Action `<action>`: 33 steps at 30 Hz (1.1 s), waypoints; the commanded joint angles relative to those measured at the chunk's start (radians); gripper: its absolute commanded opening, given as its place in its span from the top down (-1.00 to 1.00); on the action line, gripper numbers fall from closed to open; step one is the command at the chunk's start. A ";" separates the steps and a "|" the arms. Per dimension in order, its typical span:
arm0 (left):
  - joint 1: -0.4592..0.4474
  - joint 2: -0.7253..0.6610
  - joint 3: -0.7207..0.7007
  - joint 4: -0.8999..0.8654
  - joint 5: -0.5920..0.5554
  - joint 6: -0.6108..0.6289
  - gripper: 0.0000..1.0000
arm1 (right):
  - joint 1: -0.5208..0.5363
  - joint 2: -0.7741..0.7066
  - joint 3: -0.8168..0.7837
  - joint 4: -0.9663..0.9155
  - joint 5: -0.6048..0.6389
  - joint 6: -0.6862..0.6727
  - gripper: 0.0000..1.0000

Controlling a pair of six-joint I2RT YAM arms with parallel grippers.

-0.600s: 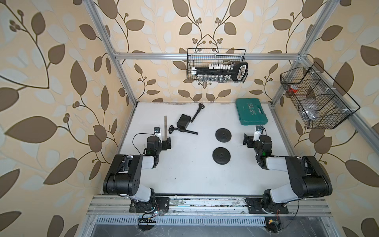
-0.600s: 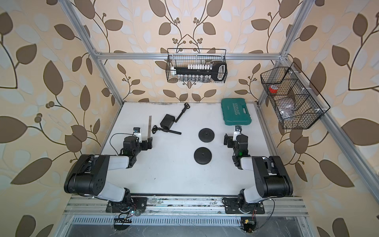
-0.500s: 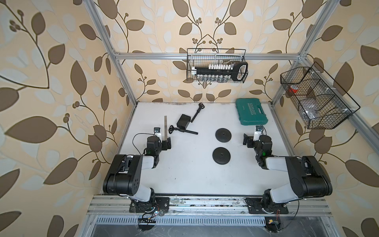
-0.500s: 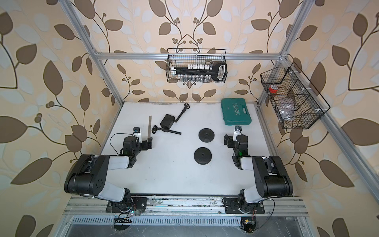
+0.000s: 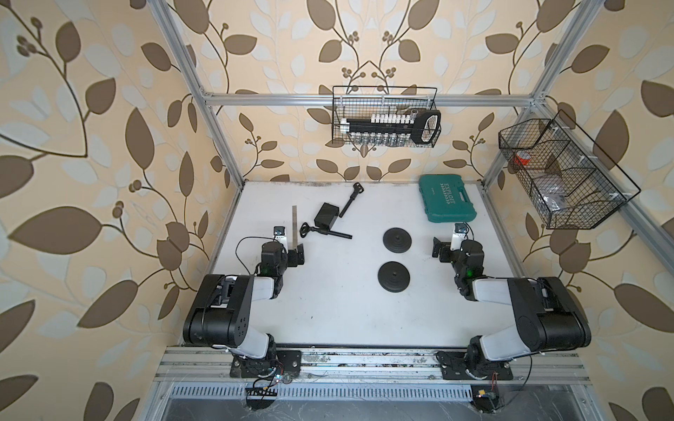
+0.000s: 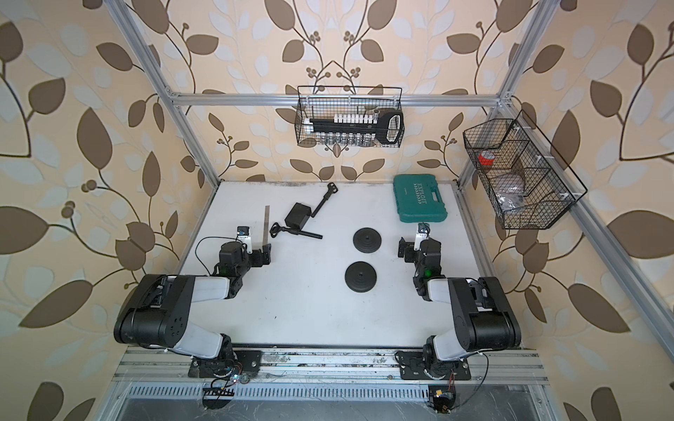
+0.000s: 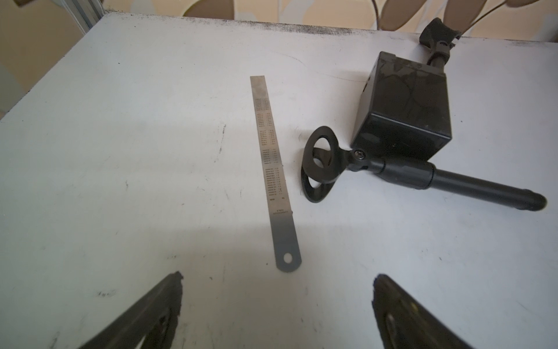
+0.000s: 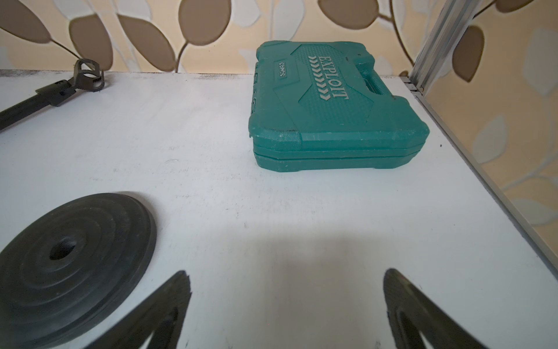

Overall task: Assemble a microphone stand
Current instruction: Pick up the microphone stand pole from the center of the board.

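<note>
Starting from loose parts, the assembly looks not yet begun: the nearer stem point(image 7: 453, 184), with its ring-shaped mic clip, lies flat on the arms' side of the black box point(image 7: 404, 114), seemingly touching it. The second stem point(image 5: 348, 201) runs from the box's far side toward the back wall. To the box's right, well apart from it, sit the farther round base point(image 5: 396, 240) and the nearer round base point(image 5: 393, 276). The left gripper point(image 7: 279, 275) and the right gripper point(image 8: 287, 273) both stand spread wide and empty, low over the table. A good first move would probably take the nearer stem by its thick collar rather than the swivelling clip. The plain end should stay free, and the other arm should pin a base flat so the centre hole stays put. Counted: two stems, two bases, one box, one steel ruler point(image 7: 270, 163) just left of the box, one green tool case point(image 8: 332, 121) far to its right, and two wire baskets, one on the back wall point(image 5: 384, 104) and one on the right wall point(image 5: 598, 151).
</note>
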 commanded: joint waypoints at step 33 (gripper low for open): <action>-0.342 -0.209 0.473 -0.874 -0.067 -0.325 -0.27 | 0.367 -0.011 0.621 -0.921 -0.436 0.199 -0.37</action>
